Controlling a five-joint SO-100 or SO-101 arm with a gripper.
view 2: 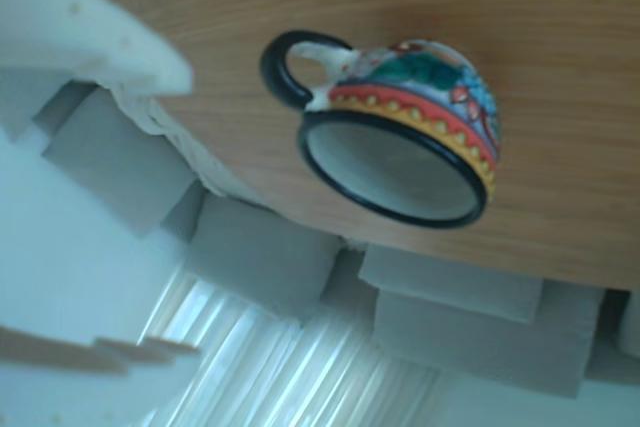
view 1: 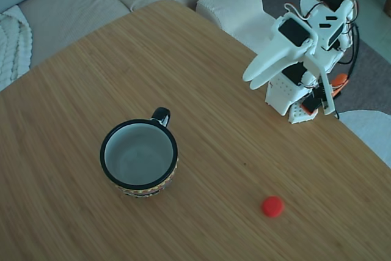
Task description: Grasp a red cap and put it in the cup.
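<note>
On the wooden tabletop (view 1: 201,77) lies the red cap (view 1: 272,206), light, rigid; grip its rim. The end effector (view 1: 253,80) looks open, empty.

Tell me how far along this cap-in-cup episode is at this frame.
Nothing looks done yet. In the fixed view the red cap lies on the wooden table, apart from the cup, whose inside looks empty. The gripper hangs raised near the arm's base, holding nothing. Reaching, grasping, carrying and dropping the cap all remain.
</note>
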